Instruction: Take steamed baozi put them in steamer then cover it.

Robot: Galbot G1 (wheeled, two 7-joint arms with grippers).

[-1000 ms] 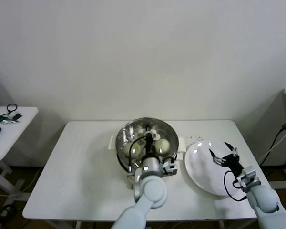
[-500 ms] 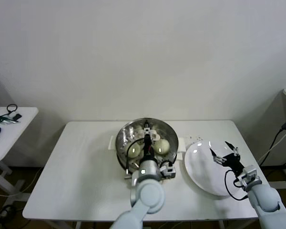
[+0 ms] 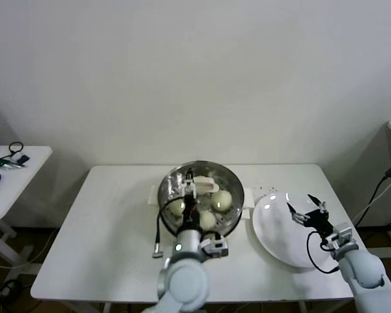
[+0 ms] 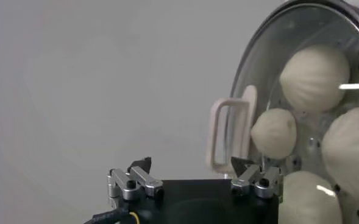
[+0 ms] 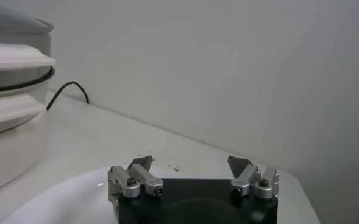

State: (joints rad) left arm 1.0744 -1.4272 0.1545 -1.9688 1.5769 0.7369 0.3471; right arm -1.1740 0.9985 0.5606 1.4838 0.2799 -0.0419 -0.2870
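So the left gripper (image 4: 194, 182) just let go of the cover (image 3: 197, 193). A second ago it was pinched on the handle (image 4: 233, 135), now its fingers stand wide apart with the handle off to one side, touching nothing, and the arm has slid back toward the table's near-left. The cover sits on the steamer (image 3: 169, 218), so I'd call the task basically done. From the head view you can make out three baozi (image 3: 223, 199) through the glass, but the left wrist view shows four baozi (image 4: 314, 71) under the cover. The right gripper (image 3: 306, 210) is parked over the empty plate (image 3: 274, 241), fingers spread, holding nothing.
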